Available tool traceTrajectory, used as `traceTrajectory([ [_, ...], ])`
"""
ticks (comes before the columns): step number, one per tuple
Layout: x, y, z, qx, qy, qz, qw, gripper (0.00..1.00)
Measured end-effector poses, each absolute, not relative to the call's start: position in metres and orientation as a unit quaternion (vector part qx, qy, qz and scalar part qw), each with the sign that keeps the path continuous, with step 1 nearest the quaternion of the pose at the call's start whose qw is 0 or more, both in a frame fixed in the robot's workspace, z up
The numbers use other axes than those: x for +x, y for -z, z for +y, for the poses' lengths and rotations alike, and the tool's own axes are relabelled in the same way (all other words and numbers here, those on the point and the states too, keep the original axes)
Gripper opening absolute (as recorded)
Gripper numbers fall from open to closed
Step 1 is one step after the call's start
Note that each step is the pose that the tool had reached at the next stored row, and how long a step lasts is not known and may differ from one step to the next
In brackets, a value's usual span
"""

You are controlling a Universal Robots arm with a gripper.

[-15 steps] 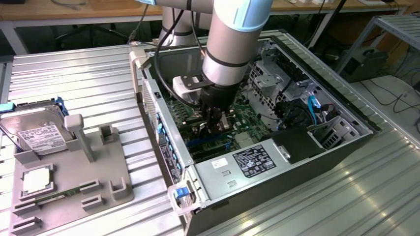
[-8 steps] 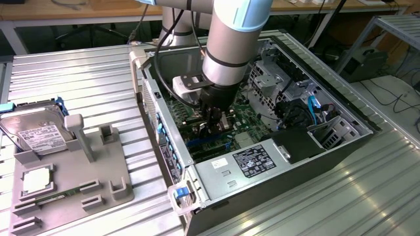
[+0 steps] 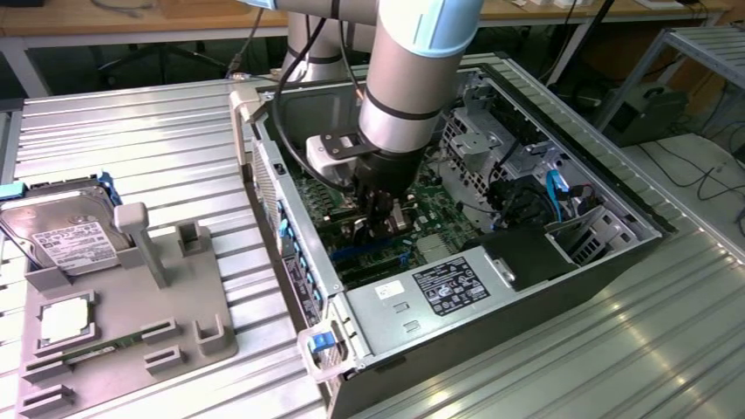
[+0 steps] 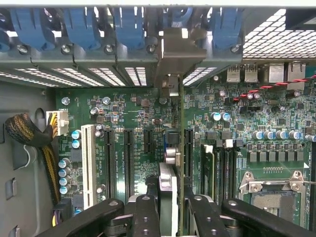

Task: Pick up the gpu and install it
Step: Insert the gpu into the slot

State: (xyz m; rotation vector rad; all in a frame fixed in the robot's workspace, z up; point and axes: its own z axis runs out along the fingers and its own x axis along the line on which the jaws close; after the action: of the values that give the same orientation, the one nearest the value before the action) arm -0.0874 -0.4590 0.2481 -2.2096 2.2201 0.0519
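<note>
Surface (image 3: 140,131): ribbed bare metal, brushed silver, soft sheen.
Computer case (image 3: 605,253): dark sheet metal outside, pale galvanised-looking metal inside, perforated in places.
Motherboard (image 4: 123,106): green lacquered circuit board, slightly glossy, with matt black plastic slots.
Gpu (image 4: 181,163): thin green board seen edge-on, dull silver metal bracket at its end.
Tool (image 4: 170,217): matt black fingers, smooth, with small round screw heads.
Hard drive (image 3: 64,231): shiny silver metal, white paper label.
Holder tray (image 3: 174,323): matt grey plastic.
</note>
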Motion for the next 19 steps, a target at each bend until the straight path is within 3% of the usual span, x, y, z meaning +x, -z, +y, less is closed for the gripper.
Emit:
traceTrajectory([
  [19, -0.0885, -0.2453, -0.4589, -0.705, -0.017, 0.709, 0.004, 0.28],
])
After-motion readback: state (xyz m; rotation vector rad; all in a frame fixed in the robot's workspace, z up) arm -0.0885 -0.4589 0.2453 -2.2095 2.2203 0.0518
